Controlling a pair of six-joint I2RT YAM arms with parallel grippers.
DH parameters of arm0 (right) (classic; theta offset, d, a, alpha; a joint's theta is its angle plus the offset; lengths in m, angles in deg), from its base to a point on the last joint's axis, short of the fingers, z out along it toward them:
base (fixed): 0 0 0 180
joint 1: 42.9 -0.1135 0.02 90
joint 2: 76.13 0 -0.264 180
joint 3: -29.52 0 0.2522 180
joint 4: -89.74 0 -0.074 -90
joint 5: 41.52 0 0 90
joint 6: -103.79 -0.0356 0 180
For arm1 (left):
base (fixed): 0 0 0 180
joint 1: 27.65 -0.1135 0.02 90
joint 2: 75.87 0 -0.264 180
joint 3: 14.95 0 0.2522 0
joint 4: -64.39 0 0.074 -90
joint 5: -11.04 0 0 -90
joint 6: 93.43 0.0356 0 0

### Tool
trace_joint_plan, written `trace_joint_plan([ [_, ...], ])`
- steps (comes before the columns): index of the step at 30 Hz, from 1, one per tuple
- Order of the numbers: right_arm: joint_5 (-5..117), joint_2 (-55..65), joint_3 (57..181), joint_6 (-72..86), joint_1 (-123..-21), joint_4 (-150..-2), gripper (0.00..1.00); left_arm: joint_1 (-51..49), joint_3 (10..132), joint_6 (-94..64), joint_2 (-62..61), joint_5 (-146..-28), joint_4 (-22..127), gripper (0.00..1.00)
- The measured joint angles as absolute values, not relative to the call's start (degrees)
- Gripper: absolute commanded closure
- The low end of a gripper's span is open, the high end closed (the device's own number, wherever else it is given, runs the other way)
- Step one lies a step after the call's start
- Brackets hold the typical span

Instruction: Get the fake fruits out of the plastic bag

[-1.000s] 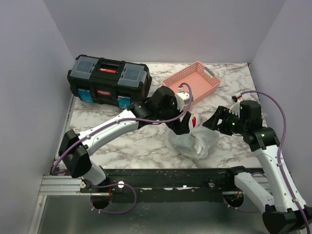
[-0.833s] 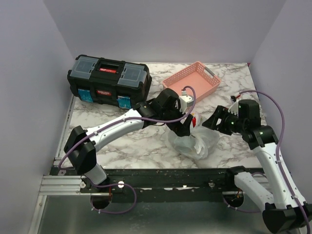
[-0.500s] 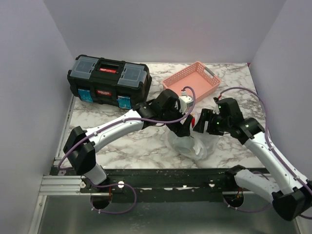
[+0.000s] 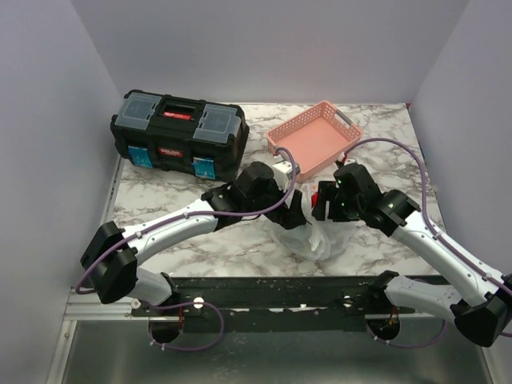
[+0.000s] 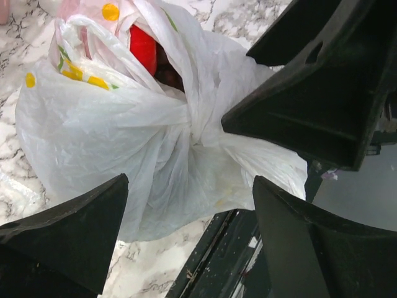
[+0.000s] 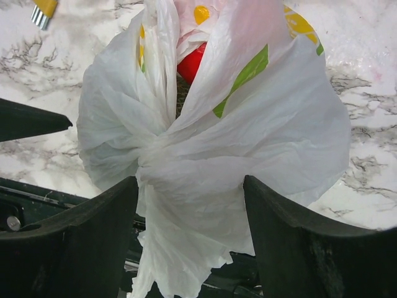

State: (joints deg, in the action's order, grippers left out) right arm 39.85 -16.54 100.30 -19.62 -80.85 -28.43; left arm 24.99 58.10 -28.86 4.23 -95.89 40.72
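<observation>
The plastic bag (image 4: pixel 312 238) lies crumpled near the table's front edge, white and crinkly with yellow-green marks, twisted into a knot (image 6: pixel 155 155). Through its mouth a glossy red apple (image 5: pixel 144 49) (image 6: pixel 191 62) shows, with a dark fruit (image 5: pixel 167 69) beside it; the other fake fruits are hidden inside. My left gripper (image 5: pixel 190 183) (image 4: pixel 294 210) is open at the bag's left side, its fingers apart near the bag's knot. My right gripper (image 6: pixel 190 183) (image 4: pixel 320 206) is open over the bag from the right, its fingers (image 6: pixel 93 236) straddling the knot.
A pink slotted basket (image 4: pixel 314 138) stands at the back right and a black toolbox (image 4: pixel 178 134) at the back left. The table's dark front rail (image 5: pixel 217 261) runs just below the bag. The two grippers are close together over the bag.
My right arm swung left and down from beside the bag until its fingers straddle the knot. The left arm shifted slightly left and lower; the bag bunched a little.
</observation>
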Motion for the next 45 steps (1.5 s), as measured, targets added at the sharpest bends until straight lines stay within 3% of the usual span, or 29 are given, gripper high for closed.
trace_joint_plan([
  [4,39.1,-16.4,99.9,-19.6,-81.4,-28.5,0.35,25.0,59.6,-29.7,6.0,-95.9,41.4,0.08],
  [8,38.6,-15.9,98.9,-19.4,-81.5,-29.1,0.46,25.0,62.6,-29.4,8.2,-96.0,41.4,0.08],
  [12,38.4,-15.8,98.4,-19.2,-81.5,-29.1,0.53,25.0,65.4,-28.7,11.1,-96.1,41.0,0.14],
  [18,38.4,-17.3,97.7,-19.2,-81.5,-29.8,0.71,25.0,66.9,-27.2,13.0,-96.1,39.8,0.35],
  [26,38.4,-17.9,97.2,-19.2,-81.5,-30.3,0.87,25.0,67.6,-26.0,15.2,-96.3,38.5,0.38],
  [32,38.4,-18.4,97.0,-19.2,-81.5,-30.5,0.94,25.0,68.1,-26.0,17.6,-96.9,37.8,0.54],
  [38,38.4,-21.0,96.6,-19.2,-81.5,-30.6,0.99,25.0,68.6,-26.4,18.8,-98.0,38.0,0.85],
  [43,38.4,-21.8,96.6,-19.2,-81.5,-30.6,0.99,25.0,68.8,-26.0,18.6,-97.7,37.5,0.99],
  [45,38.4,-21.8,96.6,-19.2,-81.5,-30.6,0.99,25.0,68.8,-25.8,18.0,-97.3,37.2,1.0],
])
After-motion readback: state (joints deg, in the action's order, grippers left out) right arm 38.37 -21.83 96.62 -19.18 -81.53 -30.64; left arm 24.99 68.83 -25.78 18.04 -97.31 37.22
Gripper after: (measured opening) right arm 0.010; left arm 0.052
